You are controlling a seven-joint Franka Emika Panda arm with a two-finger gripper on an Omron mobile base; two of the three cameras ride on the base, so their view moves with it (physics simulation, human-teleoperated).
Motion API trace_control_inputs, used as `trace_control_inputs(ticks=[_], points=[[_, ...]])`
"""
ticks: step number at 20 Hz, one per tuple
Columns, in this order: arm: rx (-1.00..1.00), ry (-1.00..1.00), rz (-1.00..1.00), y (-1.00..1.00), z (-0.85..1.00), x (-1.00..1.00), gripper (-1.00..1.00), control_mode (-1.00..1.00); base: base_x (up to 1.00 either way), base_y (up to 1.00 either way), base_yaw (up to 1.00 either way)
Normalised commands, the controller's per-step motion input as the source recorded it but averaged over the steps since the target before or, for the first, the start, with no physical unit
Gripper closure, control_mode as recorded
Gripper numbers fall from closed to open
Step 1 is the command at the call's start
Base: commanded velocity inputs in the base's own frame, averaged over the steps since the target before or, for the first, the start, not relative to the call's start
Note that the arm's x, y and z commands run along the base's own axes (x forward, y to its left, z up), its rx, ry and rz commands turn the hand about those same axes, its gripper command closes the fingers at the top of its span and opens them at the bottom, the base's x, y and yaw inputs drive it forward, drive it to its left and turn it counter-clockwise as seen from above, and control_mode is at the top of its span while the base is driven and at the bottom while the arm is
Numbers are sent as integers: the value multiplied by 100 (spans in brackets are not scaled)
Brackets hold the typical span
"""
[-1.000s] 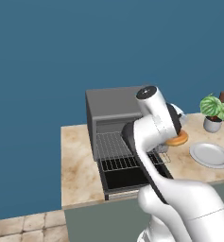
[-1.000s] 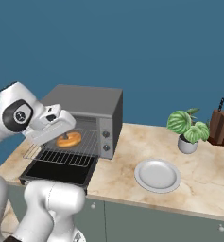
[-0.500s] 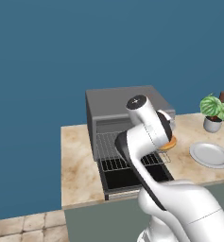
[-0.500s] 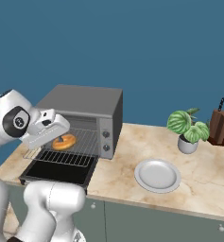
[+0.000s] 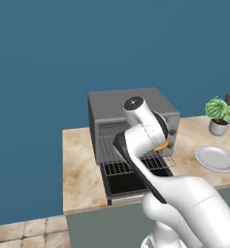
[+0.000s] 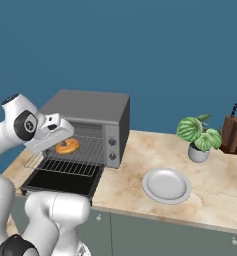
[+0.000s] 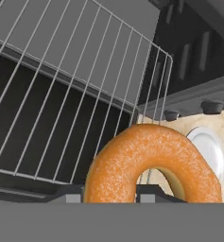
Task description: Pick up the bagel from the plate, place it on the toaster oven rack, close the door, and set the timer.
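Note:
My gripper (image 6: 61, 141) is shut on the orange-brown bagel (image 6: 67, 146), which hangs just above the pulled-out wire rack (image 6: 77, 159) of the grey toaster oven (image 6: 92, 107). In the hand view the bagel (image 7: 151, 163) sits between the dark fingertips (image 7: 70, 194), over the rack's (image 7: 71, 85) right front corner. The dark glass door (image 6: 62, 182) lies folded down flat below the rack. In the left base view my arm hides most of the bagel (image 5: 161, 145) in front of the oven (image 5: 126, 104). The white plate (image 6: 166, 185) stands bare on the counter to the oven's right.
A potted plant (image 6: 197, 136) and a knife block (image 6: 233, 134) stand at the back right of the marble counter. The oven's knob panel (image 6: 110, 145) faces forward beside the cavity. The counter's front edge runs just below the open door.
My arm has carried the bagel slightly leftward above the rack. The grip has stayed the same.

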Motion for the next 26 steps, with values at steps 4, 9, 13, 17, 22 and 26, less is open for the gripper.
trace_control_inputs(ticks=[4,9,13,17,22,26], points=[[4,0,5,13,-34,12,100,-100,0,0,0],[3,0,5,17,-40,9,100,-100,0,0,0],[1,0,6,12,-29,12,100,-100,0,0,0],[1,-1,6,3,-16,28,100,-100,0,0,0],[1,0,5,0,-6,26,100,-100,0,0,0],[1,0,5,4,-2,13,100,-100,0,0,0]])
